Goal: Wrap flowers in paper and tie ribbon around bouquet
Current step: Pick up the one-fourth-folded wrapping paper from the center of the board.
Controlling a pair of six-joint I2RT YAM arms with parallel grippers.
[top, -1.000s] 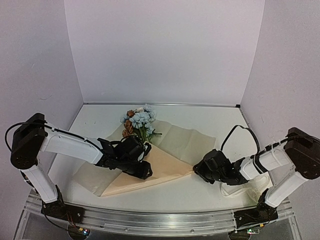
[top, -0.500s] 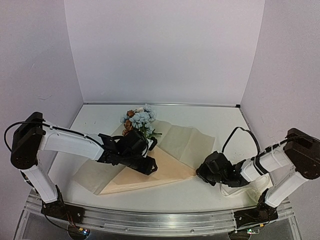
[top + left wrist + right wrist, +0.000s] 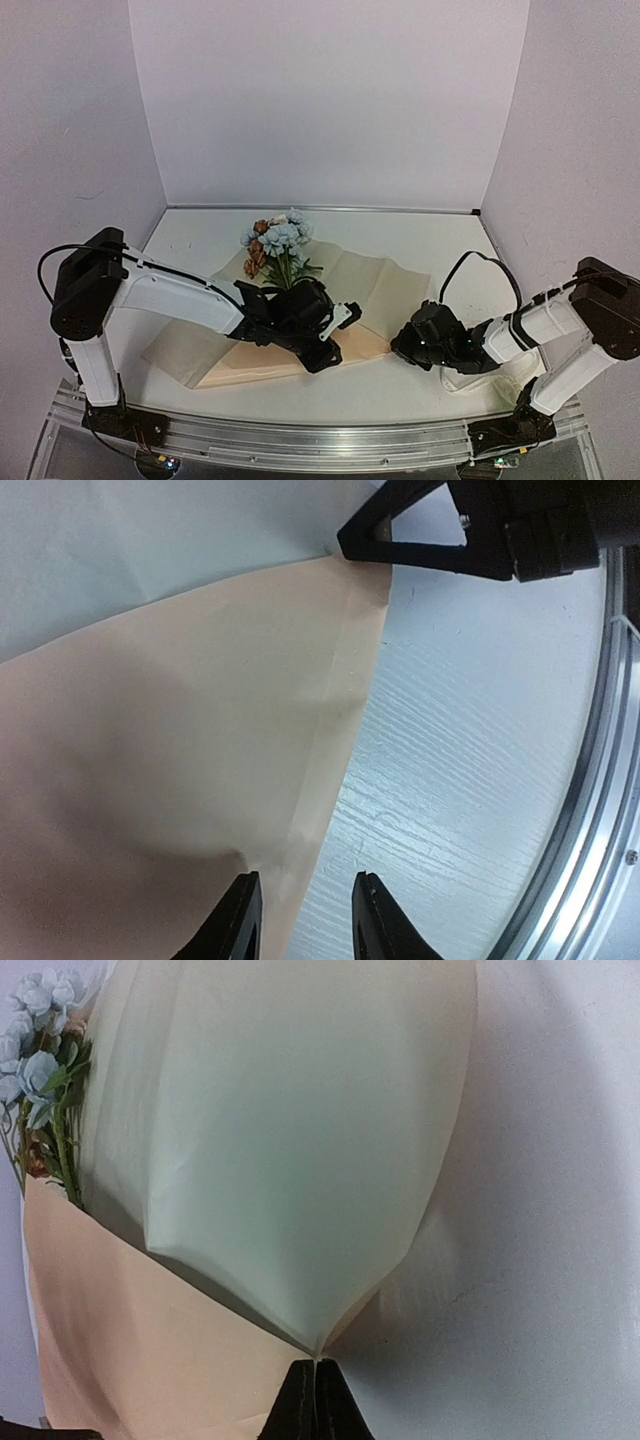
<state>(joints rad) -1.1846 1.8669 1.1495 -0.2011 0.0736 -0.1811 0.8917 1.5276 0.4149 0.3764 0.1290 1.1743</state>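
Note:
The flowers (image 3: 279,240) lie at the back of the paper (image 3: 372,280), blue blooms pointing away, stems under the folded tan flap (image 3: 262,362). My right gripper (image 3: 398,345) is shut on the paper's near right corner, where the pale layer (image 3: 290,1130) and the tan layer (image 3: 150,1340) meet at the fingertips (image 3: 316,1368). My left gripper (image 3: 305,912) is open low over the flap's near edge, one finger (image 3: 243,920) above the paper and the other above the bare table. The right gripper's fingers (image 3: 420,535) show just beyond it. A cream-white ribbon (image 3: 462,381) lies partly under my right forearm.
The metal rail (image 3: 320,440) runs along the table's near edge, close to both grippers. Purple walls close in the back and sides. Bare white table (image 3: 420,235) lies behind the paper.
My left arm has slid to the right along the tan flap toward the right gripper. My right gripper has shut on the paper's corner.

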